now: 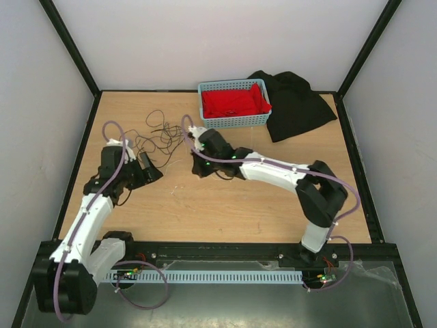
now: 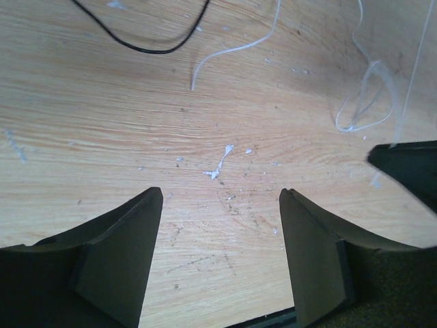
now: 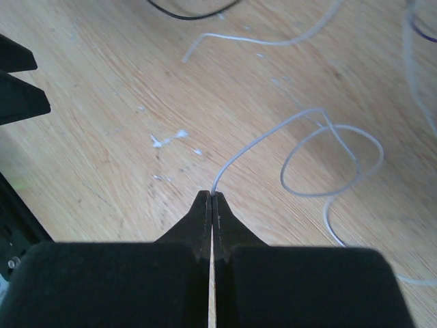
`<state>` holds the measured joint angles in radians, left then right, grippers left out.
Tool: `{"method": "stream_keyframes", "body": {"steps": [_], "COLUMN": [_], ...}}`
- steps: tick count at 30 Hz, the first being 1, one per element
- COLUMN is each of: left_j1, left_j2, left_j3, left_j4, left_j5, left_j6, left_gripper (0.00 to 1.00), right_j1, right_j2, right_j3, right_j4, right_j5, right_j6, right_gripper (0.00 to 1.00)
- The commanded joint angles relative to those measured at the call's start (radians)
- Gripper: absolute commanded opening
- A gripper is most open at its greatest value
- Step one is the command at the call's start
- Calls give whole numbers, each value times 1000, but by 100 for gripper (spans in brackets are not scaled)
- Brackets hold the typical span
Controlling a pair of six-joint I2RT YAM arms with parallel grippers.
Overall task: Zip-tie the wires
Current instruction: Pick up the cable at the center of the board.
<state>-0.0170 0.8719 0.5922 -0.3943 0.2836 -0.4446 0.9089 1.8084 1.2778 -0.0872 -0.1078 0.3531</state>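
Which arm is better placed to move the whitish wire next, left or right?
Right, probably. The right gripper is shut on the end of the whitish wire, whose loops lie on the table just ahead. The left gripper stands open over bare wood, with nothing between its fingers.

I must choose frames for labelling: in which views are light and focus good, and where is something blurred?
Top external: even, soft light, no glare; the wires are too thin to separate. Left wrist: table grain sharp, the left fingers dark, without detail. Right wrist: the white wire at the shut right gripper is clear; strands near the top edge are blurred.
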Motion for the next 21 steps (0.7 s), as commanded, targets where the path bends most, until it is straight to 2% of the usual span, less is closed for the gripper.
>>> {"method": "stream_keyframes", "body": {"steps": [1,8,12,21], "left_j1": [-92,-295,-316,-388], "left_j2": [97,406,587,782], "left_j3": [56,220,318,434], "left_j4": [51,103,106,133], "left_j5": [-80,-356,-379,-384], "left_j6": [47,209,261,393], "left_gripper": [71,70,67,66], "right_j1": [-55,-121,-149,-163], "right_j2": [-91,-238,-317,-453], "right_j3": [-112,-275,-328,-373], "right_j4": [-68,-85,-102,-128], "right_j5": [-42,-30,-23,-21], "right_j6": [-32,-57,-72,-86], "right_gripper": [0,0,0,0]}}
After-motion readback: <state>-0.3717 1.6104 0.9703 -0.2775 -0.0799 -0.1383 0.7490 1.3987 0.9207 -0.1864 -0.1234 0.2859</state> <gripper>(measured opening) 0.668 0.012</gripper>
